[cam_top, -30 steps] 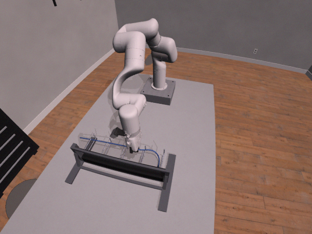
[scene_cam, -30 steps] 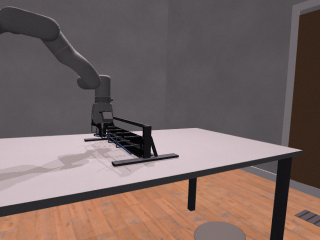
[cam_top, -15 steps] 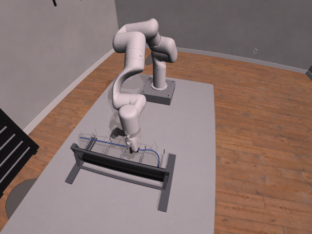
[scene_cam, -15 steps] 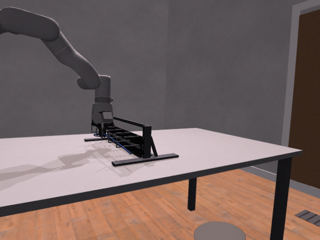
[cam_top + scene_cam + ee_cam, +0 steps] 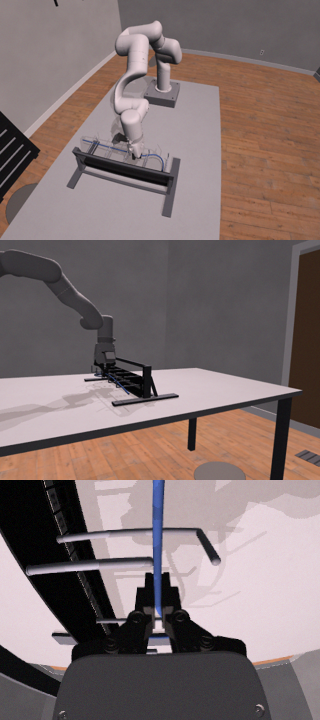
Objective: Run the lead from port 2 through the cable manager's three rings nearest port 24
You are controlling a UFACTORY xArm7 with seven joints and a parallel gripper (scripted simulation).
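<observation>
The blue lead (image 5: pixel 113 148) (image 5: pixel 120 384) (image 5: pixel 158 510) leaves the rack's right end in the top view, curves round and runs left along the ring fronts. Its free end sticks out past the leftmost ring. My gripper (image 5: pixel 136 156) (image 5: pixel 104 374) (image 5: pixel 157 584) is shut on the lead, about midway along the rack. In the wrist view a ring (image 5: pixel 180 530) has its lower bar under the lead, its upper bar ending beside it and its front upright on the other side. Whether the lead lies inside that ring or above it, I cannot tell. The gripper hides the lead at the middle.
The dark rack (image 5: pixel 170 198) (image 5: pixel 165 396) stands on its two feet on the grey table (image 5: pixel 196 144) (image 5: pixel 219 389). Its rings point toward the arm's base (image 5: pixel 160 100). The table's left edge in the top view is not far from the lead's free end.
</observation>
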